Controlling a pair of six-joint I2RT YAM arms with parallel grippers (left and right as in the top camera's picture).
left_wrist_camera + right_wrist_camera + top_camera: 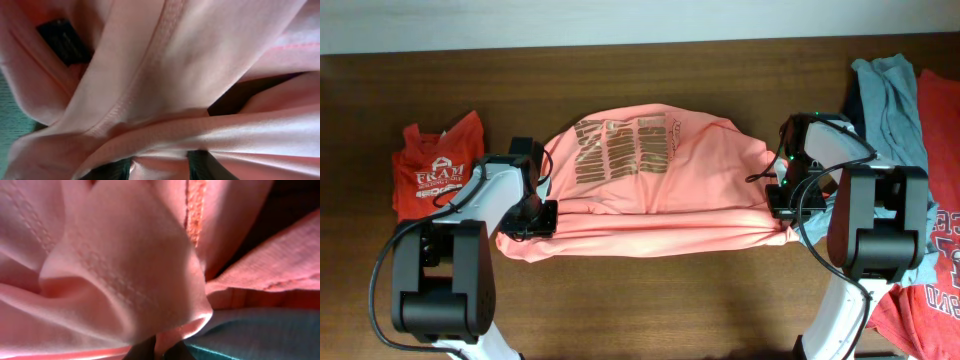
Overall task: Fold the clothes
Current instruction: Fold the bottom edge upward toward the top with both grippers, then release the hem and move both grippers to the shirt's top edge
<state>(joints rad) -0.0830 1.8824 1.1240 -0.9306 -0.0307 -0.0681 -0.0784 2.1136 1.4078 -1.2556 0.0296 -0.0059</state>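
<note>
Salmon-pink T-shirt (pixel 650 190) held stretched for folding.
One end is pinched by the closed right fingers (pixel 141 353); the left fingers' (pixel 206 168) grip cannot be told.

The overhead camera looks straight down from well above the table (pixel 650 300), taking in the left arm (pixel 440 280), the right arm (pixel 870 220) and the whole salmon-pink T-shirt (pixel 650 190). Each wrist camera faces that shirt from so close that its folds fill the frame, the left at the left arm's end, the right at the other. All three views share the shirt.
</note>
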